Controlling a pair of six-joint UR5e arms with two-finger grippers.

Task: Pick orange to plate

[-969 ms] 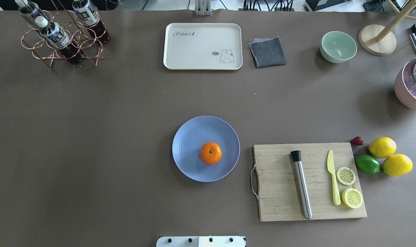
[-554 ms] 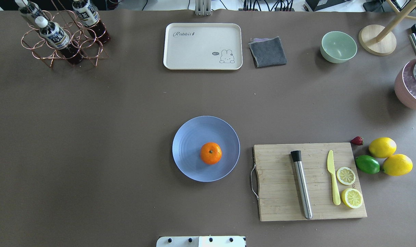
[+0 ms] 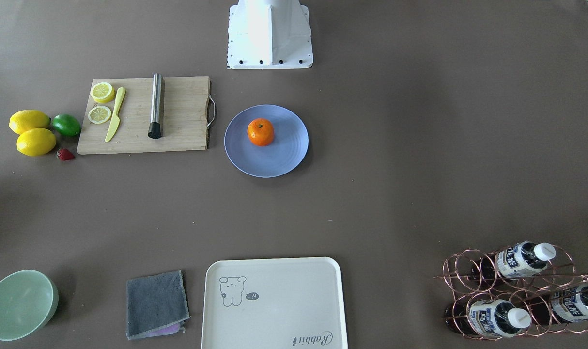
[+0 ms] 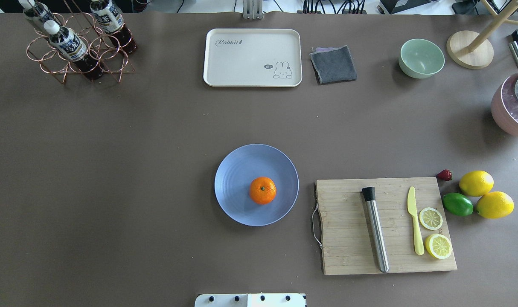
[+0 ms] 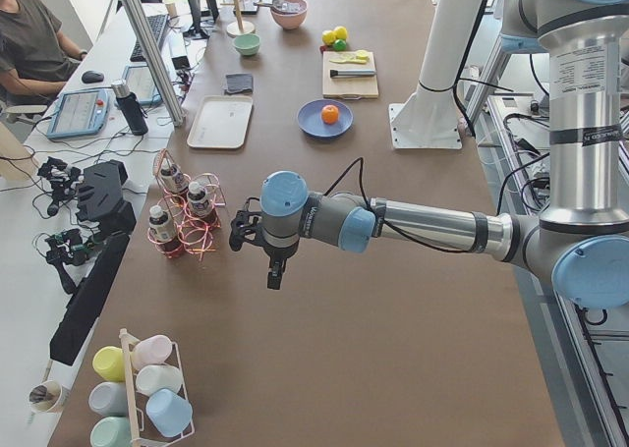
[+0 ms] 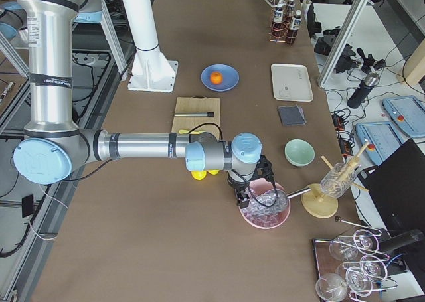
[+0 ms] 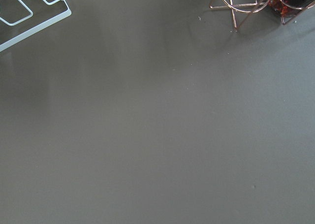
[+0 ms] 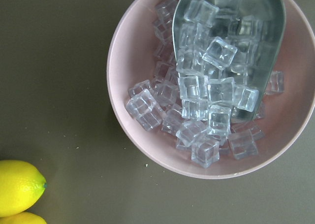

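Orange (image 4: pixel 262 190) is sitting on plate (image 4: pixel 237 170), well apart from both arms. Left gripper (image 5: pixel 275 275) and right gripper (image 6: pixel 247 197) are hovering far off to either side; cannot tell whether spread or pressed together

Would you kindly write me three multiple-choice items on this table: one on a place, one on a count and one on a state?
1. Where is the orange? A on the plate; B on the cream tray; C in the green bowl.
2. How many lemon halves lie on the cutting board? A one; B two; C four.
3. The pink bowl is: A empty; B full of ice cubes; C overturned.
Answers: 1 A, it sits inside the blue rim; 2 B, two cut faces show beside the yellow knife; 3 B, cubes heap inside it.
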